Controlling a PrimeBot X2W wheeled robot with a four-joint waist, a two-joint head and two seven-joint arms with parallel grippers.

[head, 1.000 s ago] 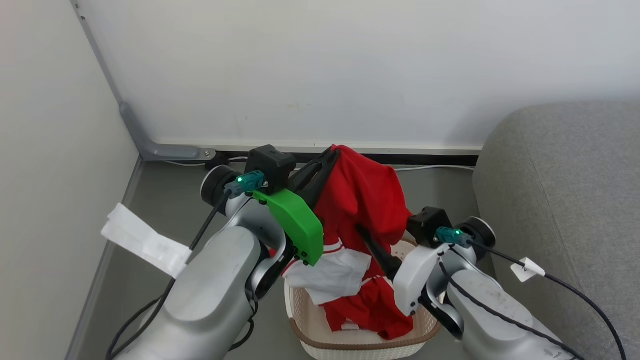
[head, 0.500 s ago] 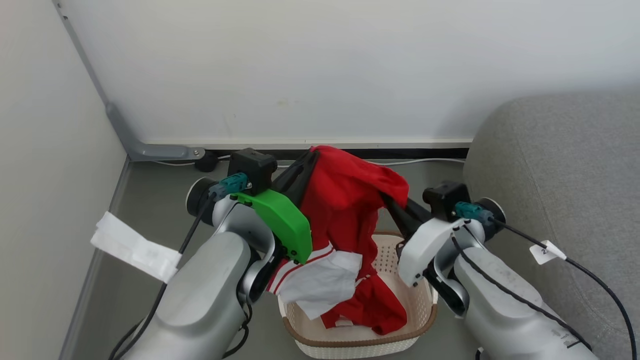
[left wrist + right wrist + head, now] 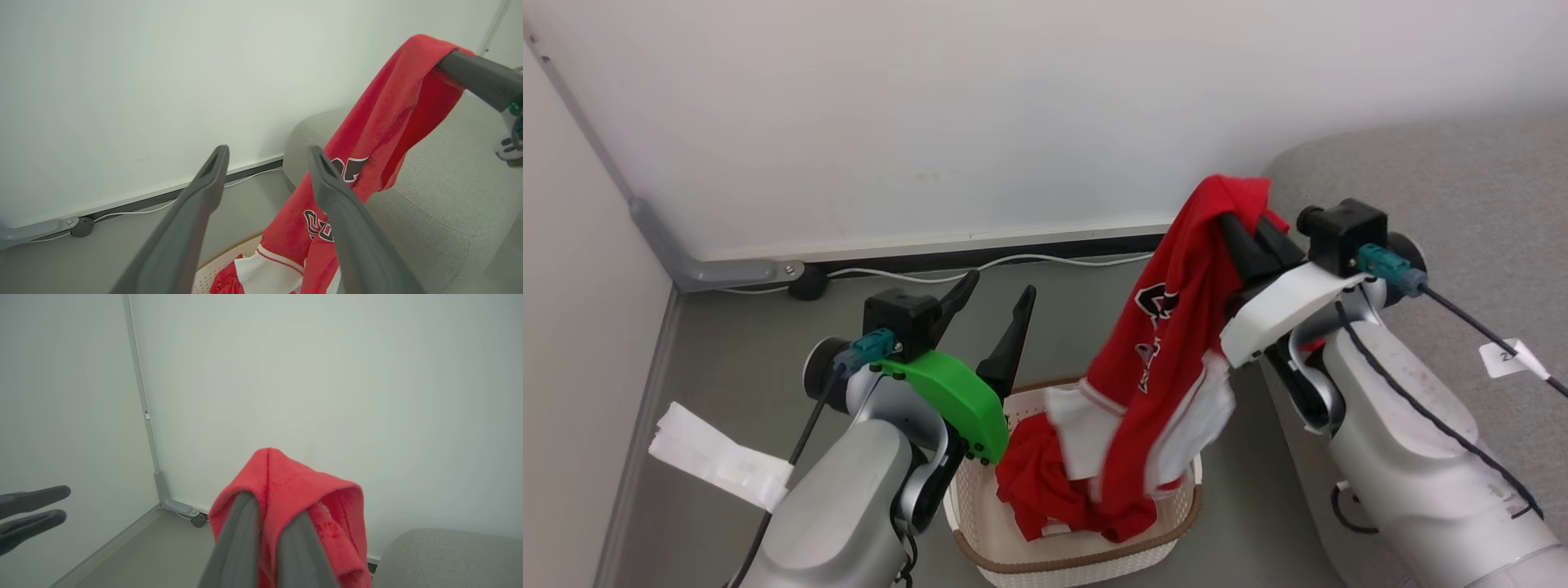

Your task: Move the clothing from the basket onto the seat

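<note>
A red jersey (image 3: pixel 1168 343) with black-and-white numerals and white trim hangs from my right gripper (image 3: pixel 1241 219), which is shut on its top edge, beside the grey seat (image 3: pixel 1462 180). The jersey's lower end still trails into the cream basket (image 3: pixel 1078 563), where a plainer red garment (image 3: pixel 1029 482) lies. My left gripper (image 3: pixel 1001 286) stands open and holds nothing, above the basket's left rim. The left wrist view has the open left gripper (image 3: pixel 268 151), the jersey (image 3: pixel 380 122) and the seat (image 3: pixel 429 196). In the right wrist view, red cloth (image 3: pixel 286 473) drapes over the shut right gripper (image 3: pixel 270 504).
A white wall runs close behind, with a cable (image 3: pixel 1013 263) along the skirting and a grey metal bracket (image 3: pixel 711 269) in the left corner. Grey floor (image 3: pixel 752 359) lies left of the basket. White tags (image 3: pixel 715 461) hang from my arm cables.
My left gripper has let go of the jersey and opened. My right gripper has shut on it and carried it up and right toward the seat. The head camera has also shifted.
</note>
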